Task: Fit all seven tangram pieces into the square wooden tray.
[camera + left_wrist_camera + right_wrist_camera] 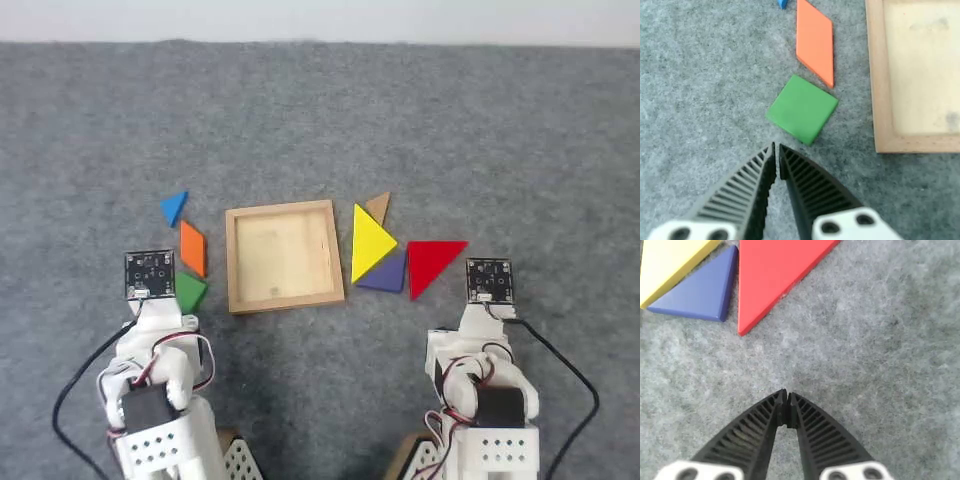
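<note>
The square wooden tray [237, 262] lies mid-table with nothing in it; its corner [881, 100] appears in the left wrist view. Left of it sit a blue triangle [174, 207], an orange parallelogram [192, 247] [815, 40] and a green square [190, 291] [802, 108]. Right of it lie a yellow triangle [370, 243] [670, 262], a purple triangle [386, 273] [702, 292], a red triangle [430, 263] [772, 275] and a tan triangle [379, 207]. My left gripper [776, 146] is shut, just short of the green square. My right gripper [787, 392] is shut over bare carpet, near the red triangle.
Grey carpet covers the whole table [320, 120]. Both arm bases [160, 420] [485, 410] stand at the front edge, with black cables [70, 400] looping beside them. Open carpet stretches behind the tray and pieces.
</note>
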Action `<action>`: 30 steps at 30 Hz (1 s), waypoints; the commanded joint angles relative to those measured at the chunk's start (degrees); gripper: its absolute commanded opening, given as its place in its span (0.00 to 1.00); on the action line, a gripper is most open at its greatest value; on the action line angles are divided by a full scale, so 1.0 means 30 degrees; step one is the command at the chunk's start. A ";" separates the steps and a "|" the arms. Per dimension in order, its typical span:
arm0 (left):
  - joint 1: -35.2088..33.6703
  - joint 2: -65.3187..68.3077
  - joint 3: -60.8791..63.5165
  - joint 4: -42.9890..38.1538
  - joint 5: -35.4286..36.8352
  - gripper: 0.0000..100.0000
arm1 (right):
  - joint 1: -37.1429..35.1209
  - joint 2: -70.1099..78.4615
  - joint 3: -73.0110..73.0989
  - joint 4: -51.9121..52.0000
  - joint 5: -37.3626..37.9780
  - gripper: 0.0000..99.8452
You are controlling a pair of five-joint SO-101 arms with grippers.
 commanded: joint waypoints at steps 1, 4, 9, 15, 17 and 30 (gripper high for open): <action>-0.0059 -0.0293 -0.0190 0.0000 -0.0088 0.01 | 0.0015 -0.0396 0.0205 0.0103 0.0117 0.01; -0.0059 -0.0293 -0.0190 0.0000 -0.0088 0.01 | 0.0015 -0.0396 0.0205 0.0103 0.0117 0.01; -0.0059 -0.0293 -0.0190 0.0000 -0.0088 0.01 | -0.0718 -0.0425 0.0205 0.0103 0.0176 0.01; -0.0059 -0.0293 -0.0190 0.0000 -0.0088 0.01 | -0.3267 -0.0425 0.0176 -0.0601 0.0205 0.01; -0.0059 -0.0293 -0.0190 0.0000 -0.0088 0.01 | -0.3326 -0.0425 -0.0322 -0.1275 0.0205 0.01; -0.0059 -0.0293 -0.0190 0.0000 -0.0059 0.01 | -1.1179 0.1773 -0.7941 -0.5084 -0.1875 0.01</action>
